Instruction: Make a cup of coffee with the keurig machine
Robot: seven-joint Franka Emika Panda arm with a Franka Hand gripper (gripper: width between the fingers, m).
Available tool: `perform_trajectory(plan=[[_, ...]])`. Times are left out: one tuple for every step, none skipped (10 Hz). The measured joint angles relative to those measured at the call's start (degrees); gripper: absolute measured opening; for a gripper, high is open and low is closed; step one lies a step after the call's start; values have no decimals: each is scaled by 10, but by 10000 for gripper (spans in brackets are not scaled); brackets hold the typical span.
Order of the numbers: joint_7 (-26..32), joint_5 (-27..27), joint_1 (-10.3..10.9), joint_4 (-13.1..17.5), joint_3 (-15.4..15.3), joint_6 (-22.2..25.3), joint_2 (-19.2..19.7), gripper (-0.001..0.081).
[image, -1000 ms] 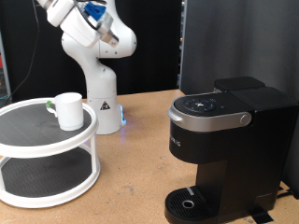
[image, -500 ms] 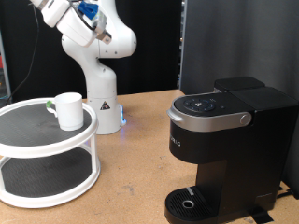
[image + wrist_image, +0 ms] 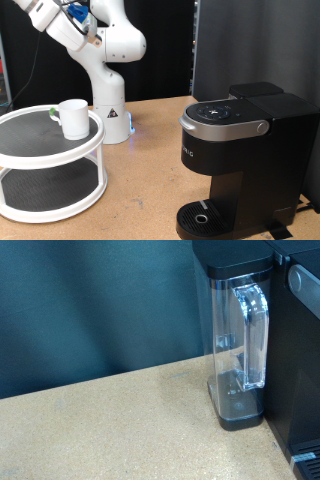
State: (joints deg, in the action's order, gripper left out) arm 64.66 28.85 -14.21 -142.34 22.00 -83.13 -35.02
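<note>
The cup (image 3: 72, 117), a plain white mug, stands on the top tier of a round white two-tier stand (image 3: 40, 150) at the exterior view's left. The keurig machine (image 3: 240, 160), black with a silver-grey lid handle, sits at the right with its lid down and nothing on its round drip base (image 3: 205, 217). The wrist view shows the machine's clear water tank (image 3: 243, 340) and part of its black body (image 3: 300, 350) on the tan tabletop. The white arm (image 3: 55, 25) shows at the top left, above the cup; its gripper is in view there too.
The arm's white base (image 3: 110, 105) stands behind the stand on the wooden table (image 3: 150, 180). A dark curtain (image 3: 250, 40) hangs behind the machine. The stand's lower tier (image 3: 45, 190) is dark and holds nothing visible.
The arm's upper links have swung towards the exterior view's left and top corner. The cup and the machine have not moved.
</note>
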Motion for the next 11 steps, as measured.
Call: perform_trajectory(plan=[[-1, 4, 0, -2, 0, -6, 0, 2], [-4, 18, -2, -8, 0, -25, -1, 2], [-5, 39, -9, -18, 2, -49, -5, 2], [-5, 50, -19, -27, 6, -61, -11, 2], [-4, 52, -28, -34, 14, -62, -17, 2], [-1, 48, -36, -36, 24, -61, -21, 2], [2, 44, -42, -37, 33, -59, -23, 2], [11, 39, -47, -37, 43, -59, -24, 2], [21, 31, -49, -36, 52, -58, -25, 2], [29, 19, -51, -35, 60, -53, -25, 2], [39, 6, -52, -34, 68, -46, -25, 2]])
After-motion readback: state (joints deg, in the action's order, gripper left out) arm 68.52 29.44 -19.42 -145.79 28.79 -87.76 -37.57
